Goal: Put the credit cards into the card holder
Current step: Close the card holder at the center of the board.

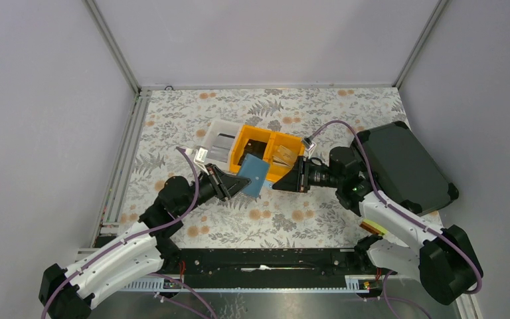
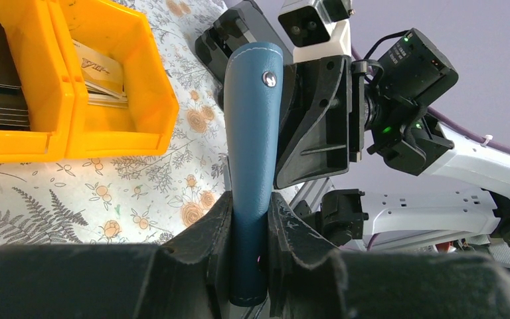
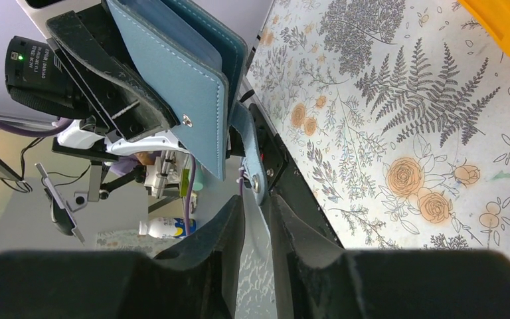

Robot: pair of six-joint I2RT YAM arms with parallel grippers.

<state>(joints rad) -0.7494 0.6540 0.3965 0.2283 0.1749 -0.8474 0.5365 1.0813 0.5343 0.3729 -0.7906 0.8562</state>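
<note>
Begin at the left, off the near-left corner of the orange bins (image 1: pixel 269 151). Keep the left gripper (image 2: pixel 249 203) as it is: closed tight on the card holder (image 2: pixel 252 133), on the edge opposite to the metal snap, holding it up flat just in front of the orange bins. Do not loosen this hold. Soft material, by the look of it, so likely to slip or bend when pulled from the other side.

Go next to the small tab (image 3: pixel 247 149), hanging from the free side of the card holder with a snap at its end. Seems to be the step of opening the wallet by this tab.

Look then at the right gripper (image 3: pixel 255 203), just in front of the right orange bin: jaws only a narrow slit apart, tab end at their mouth. Not yet pinched, only near. Pinch on the flat of the tab, then pull gently away from the left gripper, to spread the covers without twisting them.

Leave the credit cards (image 2: pixel 0 93) for later: dark ones stacked inside the left orange bin, pale ones inside the right one.
</note>
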